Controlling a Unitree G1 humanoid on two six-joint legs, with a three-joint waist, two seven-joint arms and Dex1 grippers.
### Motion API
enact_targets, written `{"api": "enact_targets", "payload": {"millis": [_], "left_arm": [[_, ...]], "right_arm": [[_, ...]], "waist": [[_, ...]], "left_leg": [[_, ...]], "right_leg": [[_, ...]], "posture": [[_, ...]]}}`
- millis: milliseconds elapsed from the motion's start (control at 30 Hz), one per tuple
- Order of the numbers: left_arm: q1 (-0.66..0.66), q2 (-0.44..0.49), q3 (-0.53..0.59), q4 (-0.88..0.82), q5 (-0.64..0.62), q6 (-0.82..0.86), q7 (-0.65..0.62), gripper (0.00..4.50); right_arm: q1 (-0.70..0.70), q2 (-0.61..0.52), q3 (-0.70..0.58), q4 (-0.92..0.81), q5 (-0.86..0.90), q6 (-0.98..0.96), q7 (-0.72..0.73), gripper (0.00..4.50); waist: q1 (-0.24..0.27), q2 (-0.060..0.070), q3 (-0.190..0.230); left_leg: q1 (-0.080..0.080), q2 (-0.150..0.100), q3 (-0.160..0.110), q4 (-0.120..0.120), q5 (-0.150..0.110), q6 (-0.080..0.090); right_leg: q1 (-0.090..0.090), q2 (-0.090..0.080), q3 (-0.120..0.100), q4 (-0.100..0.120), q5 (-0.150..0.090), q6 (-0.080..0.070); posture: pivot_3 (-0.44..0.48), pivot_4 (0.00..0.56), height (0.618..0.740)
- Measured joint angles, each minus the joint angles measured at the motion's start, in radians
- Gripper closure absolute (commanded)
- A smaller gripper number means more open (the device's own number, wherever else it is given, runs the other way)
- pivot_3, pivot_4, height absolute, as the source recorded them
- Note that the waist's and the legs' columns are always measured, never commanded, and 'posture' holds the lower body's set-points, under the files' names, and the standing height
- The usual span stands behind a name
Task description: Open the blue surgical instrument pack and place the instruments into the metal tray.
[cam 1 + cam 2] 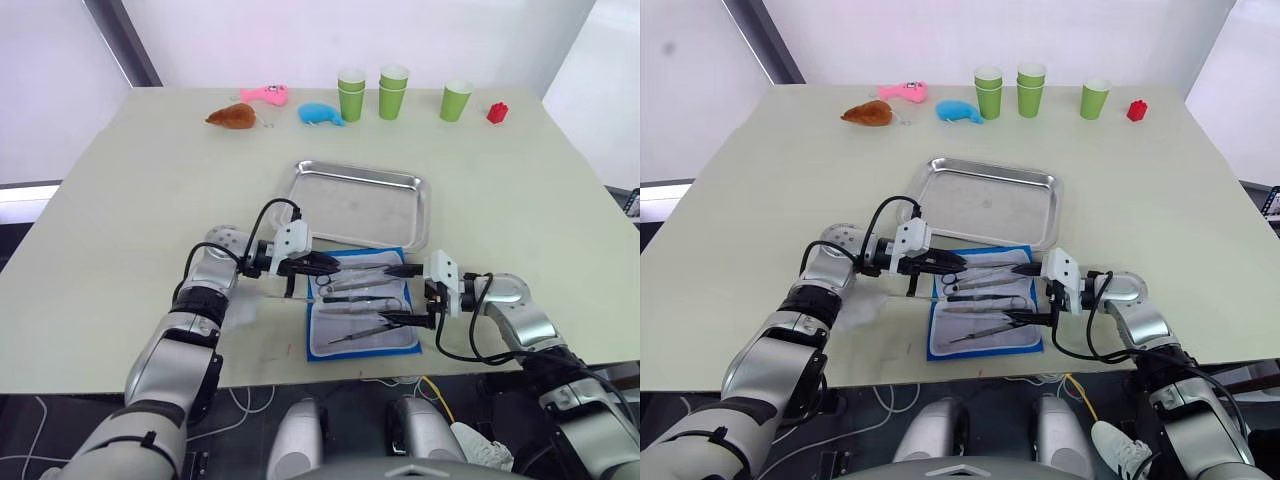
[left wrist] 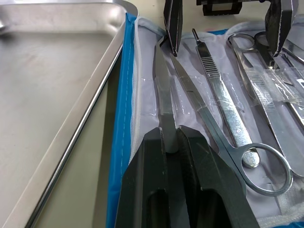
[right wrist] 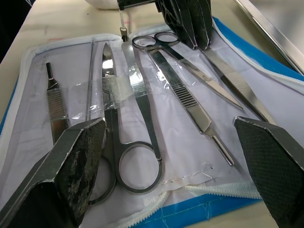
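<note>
The blue pack (image 1: pixel 362 316) lies open just in front of the metal tray (image 1: pixel 360 202), its near edge touching the tray's rim, pale lining up. The instruments (image 3: pixel 142 118) (scissors, forceps, a slim handle) lie side by side on that lining. The left gripper (image 2: pixel 176 135) is over the side of the pack nearest the tray, fingers closed on a flat silvery tool (image 2: pixel 164 95). The right gripper (image 3: pixel 171 142) hovers over the pack's right end, jaws spread wide, holding nothing.
</note>
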Motion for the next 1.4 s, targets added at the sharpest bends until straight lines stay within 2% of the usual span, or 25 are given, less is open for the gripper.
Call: {"api": "enact_targets", "payload": {"millis": [267,400,600,1067,1400], "left_arm": [[0.029,0.016,0.011,-0.052,-0.001,0.021,0.005,4.33],[0.047,0.069,0.013,-0.100,-0.001,0.036,-0.004,4.33],[0.062,0.086,0.013,-0.150,-0.004,0.072,-0.004,4.33],[0.093,0.190,0.014,-0.321,-0.034,0.196,-0.019,4.33],[0.097,0.217,0.014,-0.369,-0.045,0.247,-0.019,4.33]], "right_arm": [[-0.015,-0.004,0.020,-0.020,-0.015,0.047,-0.011,0.00],[-0.017,-0.004,0.024,-0.021,-0.015,0.054,-0.016,0.00],[-0.016,-0.004,0.029,-0.028,-0.019,0.060,-0.021,0.00],[-0.016,-0.002,0.034,-0.029,-0.020,0.058,-0.034,0.00],[-0.016,0.001,0.034,-0.028,-0.021,0.057,-0.036,0.00]], "waist": [[-0.005,-0.002,-0.004],[-0.006,-0.002,-0.006],[-0.006,-0.003,-0.007],[-0.006,-0.003,-0.007],[-0.006,-0.003,-0.007]], "left_leg": [[0.001,0.001,0.000,-0.001,0.000,0.000],[0.002,0.001,-0.001,-0.002,0.000,0.000],[0.002,0.002,-0.001,-0.002,0.000,0.000],[0.002,0.005,0.000,-0.003,0.000,0.000],[0.002,0.006,0.000,-0.003,0.000,0.000]], "right_leg": [[0.000,0.001,0.001,0.000,0.000,-0.001],[0.000,0.001,0.001,0.000,0.000,-0.001],[0.000,0.002,0.001,0.000,0.000,-0.001],[-0.001,0.003,0.002,0.000,0.000,-0.003],[-0.002,0.004,0.003,-0.001,0.000,-0.003]], "posture": [[0.000,0.150,0.739],[0.000,0.150,0.739],[0.000,0.150,0.739],[0.000,0.150,0.739],[0.000,0.150,0.739]]}}
